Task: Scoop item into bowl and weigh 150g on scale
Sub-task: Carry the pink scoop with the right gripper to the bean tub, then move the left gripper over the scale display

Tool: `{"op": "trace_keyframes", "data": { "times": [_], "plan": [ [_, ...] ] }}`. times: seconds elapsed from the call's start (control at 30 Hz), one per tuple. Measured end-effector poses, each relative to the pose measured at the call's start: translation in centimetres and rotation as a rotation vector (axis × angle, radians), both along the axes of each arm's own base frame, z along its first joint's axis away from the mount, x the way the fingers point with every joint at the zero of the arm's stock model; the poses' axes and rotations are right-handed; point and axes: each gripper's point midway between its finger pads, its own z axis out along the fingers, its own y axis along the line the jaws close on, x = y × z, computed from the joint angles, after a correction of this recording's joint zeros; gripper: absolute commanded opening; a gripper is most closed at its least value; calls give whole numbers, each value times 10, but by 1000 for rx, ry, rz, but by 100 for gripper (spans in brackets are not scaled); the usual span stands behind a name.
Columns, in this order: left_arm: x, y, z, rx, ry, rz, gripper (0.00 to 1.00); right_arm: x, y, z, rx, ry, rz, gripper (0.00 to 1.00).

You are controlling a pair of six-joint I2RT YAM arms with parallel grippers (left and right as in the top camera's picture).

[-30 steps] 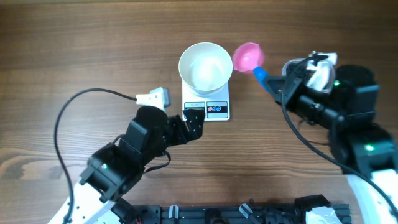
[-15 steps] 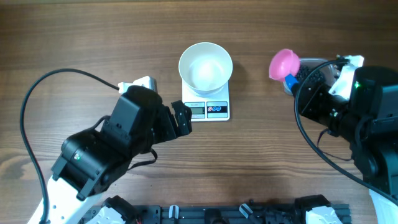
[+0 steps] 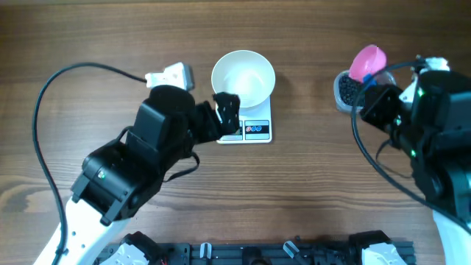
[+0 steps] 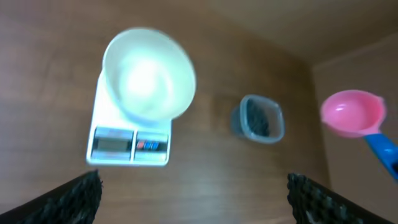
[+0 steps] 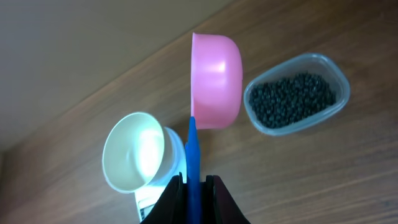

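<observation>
Bowl, scale, scoop: one each

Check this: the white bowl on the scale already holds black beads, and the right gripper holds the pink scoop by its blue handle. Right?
No: the overhead view shows the white bowl on the scale empty; the black beads lie in the clear tub. The right gripper does hold the pink scoop by its blue handle.
</observation>
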Motion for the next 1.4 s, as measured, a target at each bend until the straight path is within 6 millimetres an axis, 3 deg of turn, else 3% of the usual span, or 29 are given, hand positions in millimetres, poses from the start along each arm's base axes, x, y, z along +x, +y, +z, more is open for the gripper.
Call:
{"op": "trace_keyframes", "data": {
  "times": [0.1,0.3,0.73,0.93,1.07,1.4],
  "plan": [
    [2,0,-9,44,16,-12,100,10,0,-6,-18,15,2,4],
    [-18,11,-55,180,198,-38,100,24,3,-13,-62,26,42,4],
    [-26,6,-59,163,238,-82,100,13,3,-25,-107,88,87,4],
    [-28,6,-66,182,265,-85,100,38,8,5,-84,-71,87,4],
    [-25,3,-85,222,332,-89,100,53,13,30,-66,-193,94,4],
    [-10,-14,-120,255,425,-108,100,50,13,24,-103,-165,123,4]
  ]
}}
